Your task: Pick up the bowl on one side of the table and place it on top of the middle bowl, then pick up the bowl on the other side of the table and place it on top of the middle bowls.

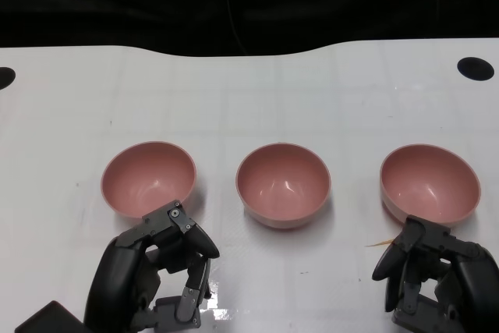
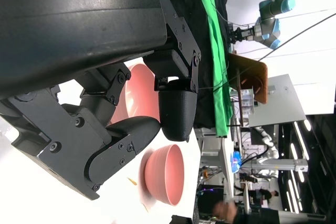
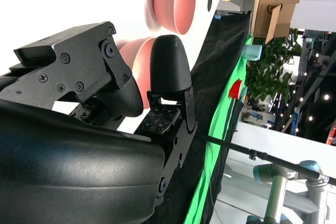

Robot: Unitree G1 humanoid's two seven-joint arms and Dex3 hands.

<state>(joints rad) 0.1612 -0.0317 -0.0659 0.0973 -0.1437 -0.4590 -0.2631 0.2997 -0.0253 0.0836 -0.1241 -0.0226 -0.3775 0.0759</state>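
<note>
Pink bowls stand upright in a row on the white table (image 1: 70, 115): the left bowl (image 1: 148, 178), the middle bowl (image 1: 282, 185) and the right bowl (image 1: 429, 183), well apart from one another, none stacked. From the head view the left hand (image 1: 152, 278) sits just in front of the left bowl, its knuckles overlapping the near rim in the picture, and the right hand (image 1: 437, 274) sits just in front of the right bowl. Both hands hold nothing, with fingers bent downward and nearly shut. Whether either hand touches its bowl cannot be told from above. Only the wrist views show the room beyond the table: a green cloth (image 2: 215, 45) hanging at the far edge, a grey robot arm (image 2: 273, 11), and potted greenery (image 3: 270, 74).
</note>
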